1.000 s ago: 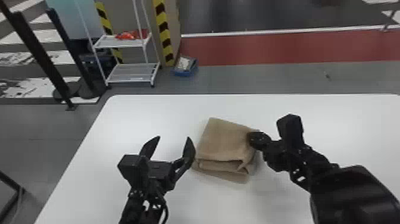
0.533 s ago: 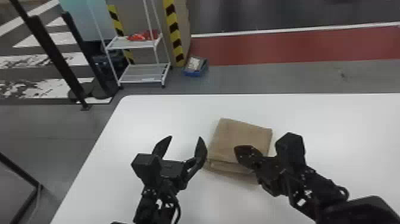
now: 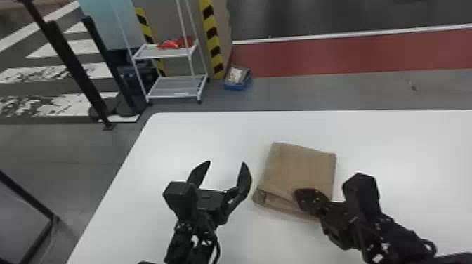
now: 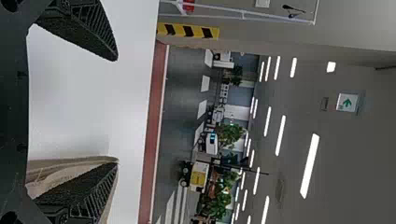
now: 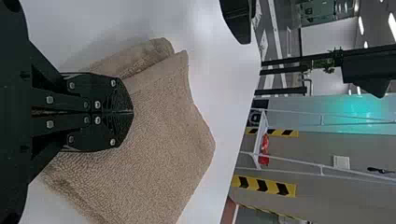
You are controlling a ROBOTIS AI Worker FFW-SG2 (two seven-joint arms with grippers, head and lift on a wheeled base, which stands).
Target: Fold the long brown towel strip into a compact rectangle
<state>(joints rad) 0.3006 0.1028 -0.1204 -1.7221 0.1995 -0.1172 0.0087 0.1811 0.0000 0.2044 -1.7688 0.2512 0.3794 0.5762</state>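
Lying folded, the nubbly brown towel (image 5: 161,144) forms a layered rectangle.

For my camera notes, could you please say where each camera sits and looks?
Head view: on the head, facing forward and down at the towel; left gripper and right gripper ahead.
Left wrist view: on that wrist, over the open left gripper toward table and red floor strip.
Right wrist view: on that wrist, over the shut right gripper toward towel and rack.
Head and right wrist share towel and rack.
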